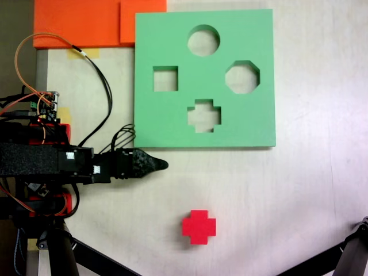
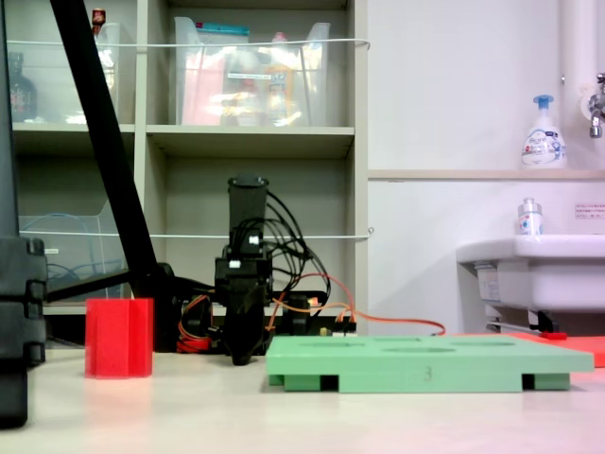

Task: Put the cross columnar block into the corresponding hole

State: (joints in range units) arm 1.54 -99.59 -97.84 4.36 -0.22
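Pincer [image 1: 163, 164] sits low over the table [image 1: 299, 190], its dark tip pointing right in a fixed view; I see a single tapered point, so I cannot tell whether the jaws are apart or together. Just above it lies the green board [image 1: 253, 123], with the cross hole [image 1: 204, 115] near the board's lower edge. My red cross block [image 1: 199, 226] stands on the table, apart from pincer and board.

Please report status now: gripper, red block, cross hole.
Gripper empty, state unclear. Red block on table, untouched, apart from green board. Cross hole empty; nothing between.
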